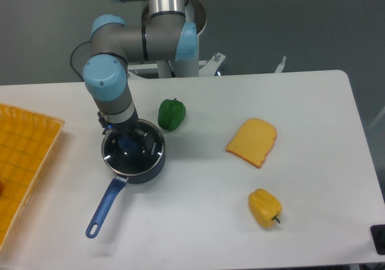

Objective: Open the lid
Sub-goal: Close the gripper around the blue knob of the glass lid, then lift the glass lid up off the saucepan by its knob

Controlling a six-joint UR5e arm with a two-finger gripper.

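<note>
We find the gripper (pixel 127 142) lowered onto the lid (pixel 133 150), which sits on the saucepan (pixel 129 169); jaw state cannot be told.

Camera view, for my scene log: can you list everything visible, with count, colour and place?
lid: 1, clear glass with blue knob, on the saucepan
saucepan: 1, dark blue, table left of centre, handle toward the front
green pepper: 1, green, just right of the saucepan
bread slice: 1, orange-yellow, right of centre
yellow pepper: 1, yellow, front right
tray: 1, orange, left edge
table: 1, white
arm: 1, grey and light blue, rear
end effector: 1, dark, down at the lid's knob; finger state unclear
</note>
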